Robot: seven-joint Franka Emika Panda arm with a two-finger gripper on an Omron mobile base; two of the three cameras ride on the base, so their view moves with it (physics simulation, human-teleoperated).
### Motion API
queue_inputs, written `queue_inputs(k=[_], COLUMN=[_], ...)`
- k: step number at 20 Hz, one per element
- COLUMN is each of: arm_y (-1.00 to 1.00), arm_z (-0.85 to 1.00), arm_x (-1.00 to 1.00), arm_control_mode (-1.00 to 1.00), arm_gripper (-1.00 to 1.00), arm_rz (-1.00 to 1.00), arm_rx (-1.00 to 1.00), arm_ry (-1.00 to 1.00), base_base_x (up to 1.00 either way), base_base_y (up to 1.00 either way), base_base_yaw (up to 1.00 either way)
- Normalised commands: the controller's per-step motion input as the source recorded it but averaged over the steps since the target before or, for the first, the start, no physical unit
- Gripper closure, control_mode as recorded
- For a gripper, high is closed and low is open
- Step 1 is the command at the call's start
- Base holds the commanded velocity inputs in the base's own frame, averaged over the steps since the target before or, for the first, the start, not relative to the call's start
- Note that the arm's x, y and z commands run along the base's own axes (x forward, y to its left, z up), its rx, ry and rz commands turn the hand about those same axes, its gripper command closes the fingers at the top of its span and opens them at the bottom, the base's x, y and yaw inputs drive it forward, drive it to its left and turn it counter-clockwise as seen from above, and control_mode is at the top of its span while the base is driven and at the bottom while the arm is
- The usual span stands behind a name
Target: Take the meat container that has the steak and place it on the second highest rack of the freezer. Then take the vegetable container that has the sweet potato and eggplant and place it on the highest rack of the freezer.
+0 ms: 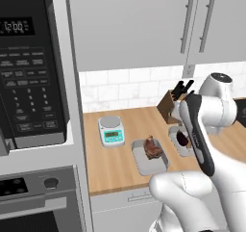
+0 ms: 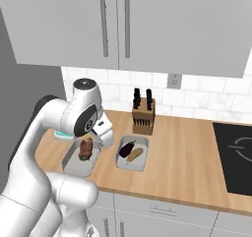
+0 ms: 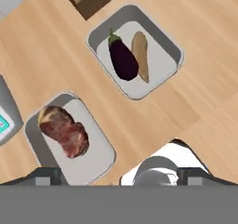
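Note:
The meat container (image 3: 95,160) is a grey tray on the wooden counter with the reddish-brown steak (image 3: 64,131) in it; it also lies in front of the scale as the meat container (image 1: 144,163) with the steak (image 1: 153,147). To its right lies the vegetable container (image 2: 142,161) with the dark eggplant (image 2: 127,149) and the sweet potato (image 2: 136,154). My gripper (image 3: 118,177) hovers above the counter between the two trays, open, with its tips wide apart and nothing between them. The freezer and its racks are out of view.
A kitchen scale (image 1: 111,130) stands behind the meat tray. A knife block (image 2: 143,115) sits at the back by the tiled wall. A black cooktop (image 2: 236,155) lies far right. A microwave (image 1: 29,67) and oven (image 1: 33,202) stand left of the counter.

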Motion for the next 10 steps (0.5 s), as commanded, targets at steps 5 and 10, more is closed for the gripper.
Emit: queue_inputs(k=[5, 10], arm_y=[-0.77, -0.66], arm_z=[-0.42, -0.35], arm_x=[-0.01, 0.0], arm_control_mode=[-1.0, -1.0], arm_gripper=[-1.0, -1.0], arm_rz=[-0.54, -0.35], arm_rx=[0.12, 0.01], arm_ry=[0.0, 0.12], base_base_x=[0.0, 0.0], base_base_y=[0.0, 0.0], base_base_yaw=[0.0, 0.0])
